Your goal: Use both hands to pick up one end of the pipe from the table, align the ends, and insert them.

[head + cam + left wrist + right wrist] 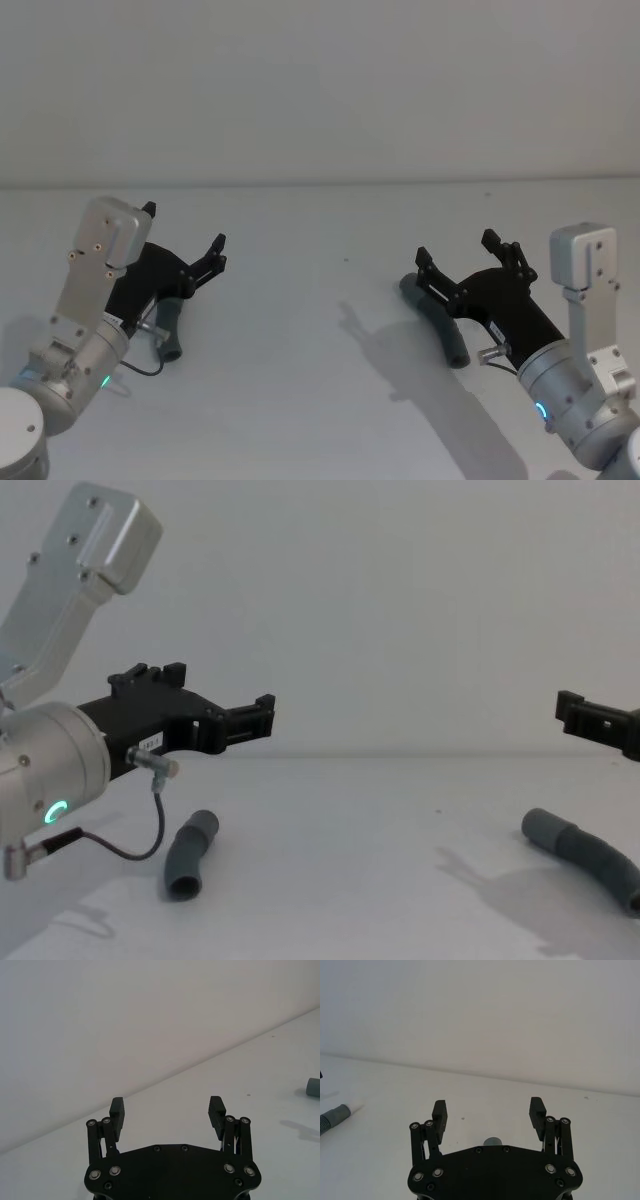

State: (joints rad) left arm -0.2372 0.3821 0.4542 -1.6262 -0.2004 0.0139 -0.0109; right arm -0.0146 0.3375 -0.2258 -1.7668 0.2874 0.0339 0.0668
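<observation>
Two grippers are up off the table (320, 420), each with its jaws spread wide and nothing between them. The left gripper (185, 228) hangs over the left side, and the short pipe piece (171, 332) lies flat on the surface below it, its grey tip (356, 1108) facing the back. The right gripper (456, 247) hangs over the right side, above the longer curved piece (440, 322), which is also lying flat. That makes two pipe pieces, well apart, and neither is held.
</observation>
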